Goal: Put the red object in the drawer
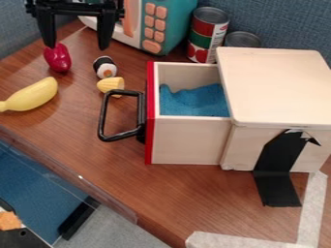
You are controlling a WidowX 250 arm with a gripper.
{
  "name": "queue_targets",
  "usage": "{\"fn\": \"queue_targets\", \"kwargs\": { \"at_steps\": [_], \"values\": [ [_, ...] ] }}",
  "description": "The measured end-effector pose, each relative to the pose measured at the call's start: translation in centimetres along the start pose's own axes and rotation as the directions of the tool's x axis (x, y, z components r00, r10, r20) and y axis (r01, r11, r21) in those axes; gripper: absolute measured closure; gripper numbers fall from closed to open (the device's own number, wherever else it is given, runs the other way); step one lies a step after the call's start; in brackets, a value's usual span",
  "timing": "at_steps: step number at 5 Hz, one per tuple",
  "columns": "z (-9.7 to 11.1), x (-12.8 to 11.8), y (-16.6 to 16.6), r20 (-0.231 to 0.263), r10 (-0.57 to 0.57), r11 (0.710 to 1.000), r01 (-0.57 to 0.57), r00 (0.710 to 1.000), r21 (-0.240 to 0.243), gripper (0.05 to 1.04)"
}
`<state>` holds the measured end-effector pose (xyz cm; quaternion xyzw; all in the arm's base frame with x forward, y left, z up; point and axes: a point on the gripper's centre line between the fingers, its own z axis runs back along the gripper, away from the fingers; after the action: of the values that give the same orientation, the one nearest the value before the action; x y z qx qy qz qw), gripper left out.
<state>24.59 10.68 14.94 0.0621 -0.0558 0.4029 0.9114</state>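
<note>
From where I stand, the black pincer (76, 47) hangs over the brown, wood-grained surface (184, 193), its two blunt, slab-like fingers spread well apart. The red object (58, 58) — glossy, rounded and lobed like a little pepper — sits on the surface just below the tip of the left-hand finger, as I see it; I can't tell whether they touch.

A little below the pincer is a stubby roll (105, 68) with a black wrap, a white face and an orange spot. Just below it lies a pale yellow, ridged piece (111, 85), and lower left of the pincer a smooth, curved yellow banana (31, 95).

Down and to the right of the pincer, the drawer (188, 140) stands pulled out of a pale, smooth wooden box (275, 85). It has a flat red front and a squared black handle (104, 116) jutting towards the yellow piece, and inside is a rumpled blue, cloth-like lining (194, 100). Black tape (278, 186) runs down the side of the box onto the surface — slightly crinkled at its top.

Right of the pincer are a teal toy appliance (180, 24) with rounded peach buttons and, farther over, a ribbed metal can (208, 34) with a banded label.
</note>
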Motion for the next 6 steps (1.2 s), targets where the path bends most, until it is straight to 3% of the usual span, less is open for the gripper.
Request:
{"fn": "queue_targets", "kwargs": {
  "at_steps": [1, 2, 3, 4, 6],
  "values": [
    [-0.6, -0.1, -0.2, -0.024, -0.005, 1.000, 0.006, 1.000, 0.001, 0.083],
    [-2.4, 1.7, 0.2, -0.101, 0.018, 0.999, -0.023, 0.995, -0.049, 0.083],
    [-3.9, 3.4, 0.0, -0.103, 0.016, 0.996, -0.025, 0.995, -0.085, 0.083],
    [-5.1, 6.1, 0.3, -0.064, 0.077, 0.988, -0.085, 0.995, -0.130, 0.083],
    [-7.1, 9.2, 0.0, 0.024, 0.155, 0.962, -0.145, 0.988, -0.231, 0.083]
  ]
}}
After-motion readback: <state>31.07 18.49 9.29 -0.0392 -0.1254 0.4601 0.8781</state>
